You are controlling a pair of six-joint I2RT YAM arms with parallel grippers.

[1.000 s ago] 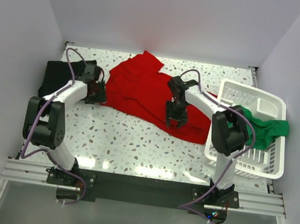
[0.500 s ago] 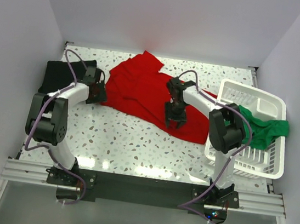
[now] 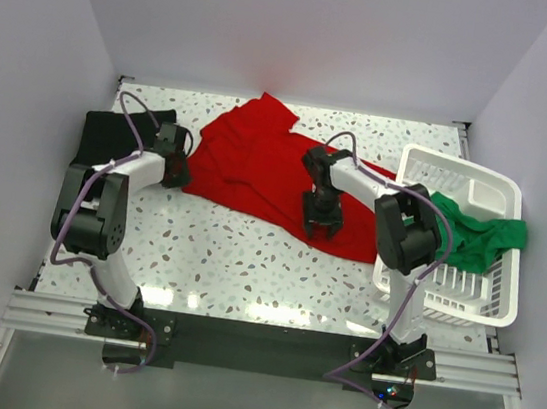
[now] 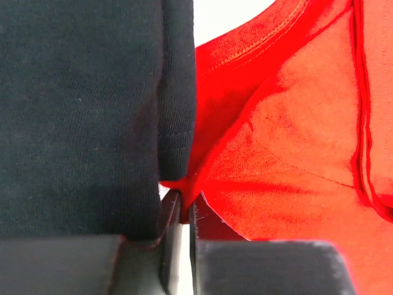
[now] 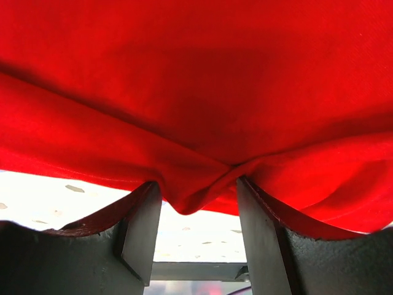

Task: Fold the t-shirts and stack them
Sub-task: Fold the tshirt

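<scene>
The red t-shirt (image 3: 258, 167) lies spread and creased at the back middle of the table. My left gripper (image 3: 179, 174) is at its left corner, shut on a pinch of red cloth (image 4: 295, 123). It sits right beside the folded black t-shirt (image 3: 106, 137), which fills the left of the left wrist view (image 4: 80, 110). My right gripper (image 3: 318, 229) is at the red shirt's near edge. Its jaws stand apart, and a fold of red cloth (image 5: 196, 80) sags between them. The green t-shirt (image 3: 481, 237) hangs in the basket.
A white slatted basket (image 3: 460, 169) stands at the right edge of the table, close to my right arm. White walls close in the left, back and right. Bare speckled tabletop (image 3: 246, 261) lies in front of the red shirt.
My left gripper has shifted slightly toward the back, next to the black shirt, and has closed on the red corner. My right gripper has edged a little nearer along the red shirt's front edge.
</scene>
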